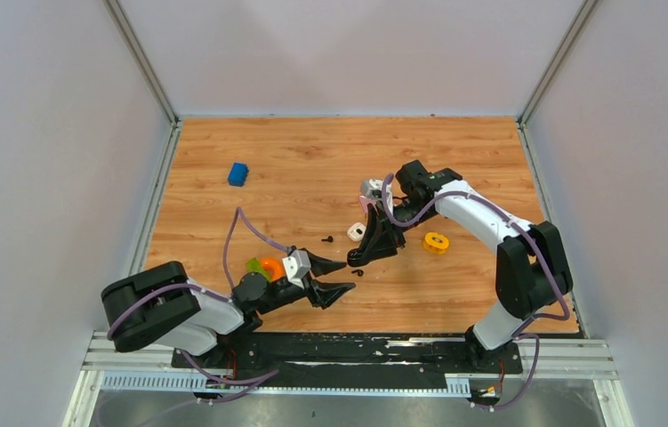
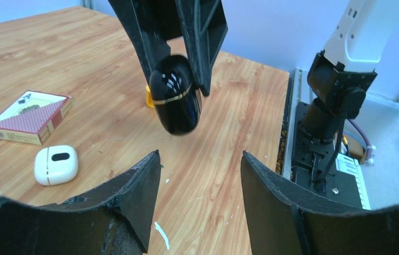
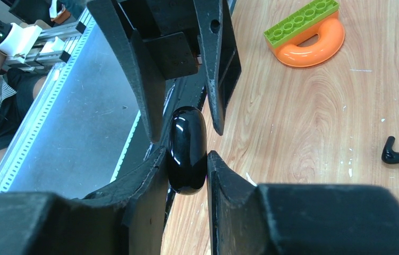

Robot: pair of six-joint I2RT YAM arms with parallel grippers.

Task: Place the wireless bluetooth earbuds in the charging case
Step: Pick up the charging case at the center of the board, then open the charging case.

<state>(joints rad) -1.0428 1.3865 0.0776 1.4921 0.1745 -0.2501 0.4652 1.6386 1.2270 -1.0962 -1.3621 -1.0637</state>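
Grey panels wall in the wood-grain worktop [image 1: 312, 151], and your work sits near its middle. Your right claw [image 3: 186, 155] is clamped on the glossy black oval charging case [image 3: 186, 130], which has a thin gold seam band, and holds it clear of the wood. The seam looks shut, so I judge the lid is not yet open.

Your left claw [image 2: 200, 159] has its jaws apart with nothing in them, and it faces the case head-on. The case's long axis runs from the right claw's fingers toward the left claw. Its free end sits just ahead of the left tips and is not touching them. The next move turns on that line-up, and it is probably a pinch on the free half to lift the lid.

The two tiny black earbuds [image 1: 327, 238] lie loose on the worktop. That one is just beyond the left claw's tips, and the second earbud [image 1: 358, 272] lies off to the side of the left claw. The left claw is nearer and is the only free one, so it should fetch them. A white oval case [image 2: 55, 164] and a yellow ring [image 1: 436, 242] lie close by, so don't mistake them for your targets.
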